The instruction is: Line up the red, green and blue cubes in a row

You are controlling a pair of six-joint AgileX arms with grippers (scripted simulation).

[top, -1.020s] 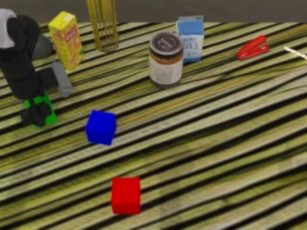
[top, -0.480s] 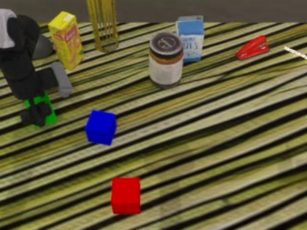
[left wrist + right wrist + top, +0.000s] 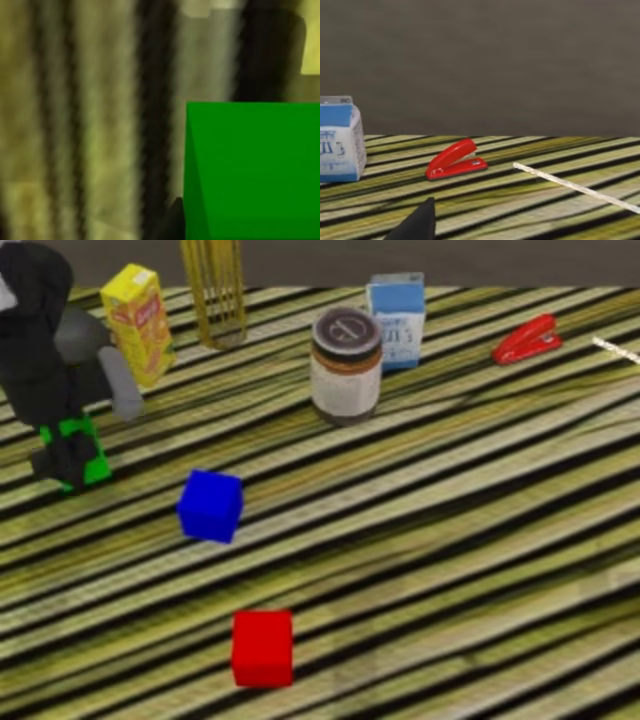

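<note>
Striped yellow-green and black cloth covers the table (image 3: 450,540), with a plain dark wall behind it. At the table's left side the left claw (image 3: 70,455) points down, closed on the green cube (image 3: 92,452), whose bright faces show on either side of the dark fingers. In the left wrist view the green cube (image 3: 252,170) fills the near corner with the striped cloth behind it; whether it rests on the cloth or hangs just above it cannot be told.

To the right of the left claw and a little nearer the front edge sits the blue cube (image 3: 211,505), apart from the claw. Further right and well toward the front edge sits the red cube (image 3: 262,647). The 3 cubes are not in a row.

Just behind the left claw stands a yellow carton (image 3: 138,323), and beyond that, to the right, a yellow wire rack (image 3: 214,290). Well to the right of the claw stand a jar (image 3: 346,365) and, just behind it, a blue-and-white carton (image 3: 397,319). Far across the table lie a red stapler (image 3: 527,339) and a thin pale stick (image 3: 615,350).

The right claw is outside the top view; its wrist view shows only a dark tip (image 3: 417,224), so how far it is open cannot be told.
</note>
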